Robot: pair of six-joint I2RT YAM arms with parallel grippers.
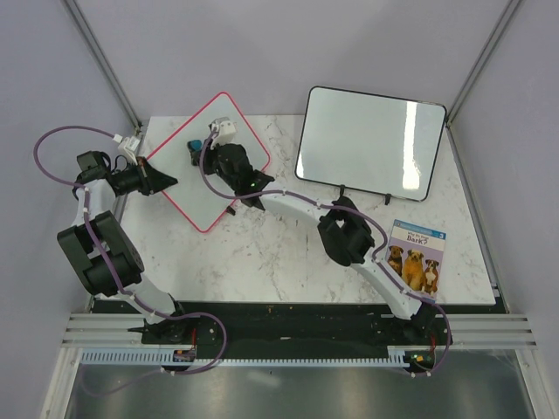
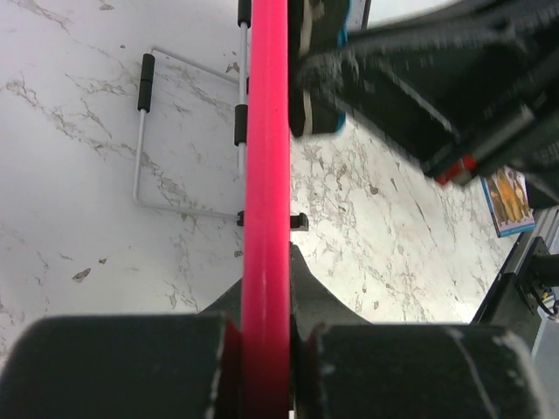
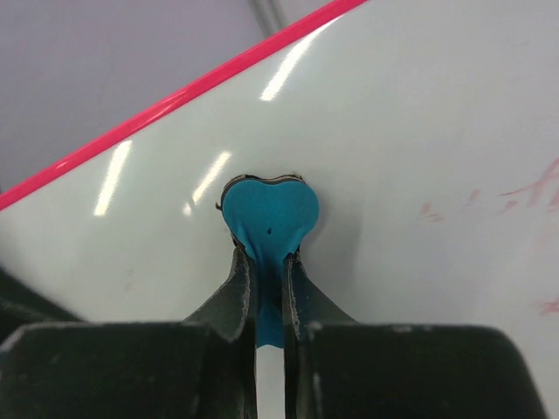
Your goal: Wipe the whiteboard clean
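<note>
The whiteboard point(image 1: 188, 179), square with a thin red-pink frame, stands tilted as a diamond at the back left of the table. My left gripper point(image 1: 168, 182) is shut on its left corner; in the left wrist view the pink frame point(image 2: 266, 175) runs edge-on between the jaws. My right gripper point(image 1: 199, 155) is shut on a blue heart-shaped eraser point(image 3: 268, 218), pressed flat against the white surface point(image 3: 419, 122) near the upper pink edge point(image 3: 166, 105). Faint red marks point(image 3: 533, 188) show at the right of the right wrist view.
A larger black-framed whiteboard point(image 1: 371, 144) stands at the back right on small feet. A picture book with dogs point(image 1: 417, 257) lies at the right front. A white wire stand point(image 2: 188, 140) lies on the marble table point(image 1: 262, 253) behind the pink board.
</note>
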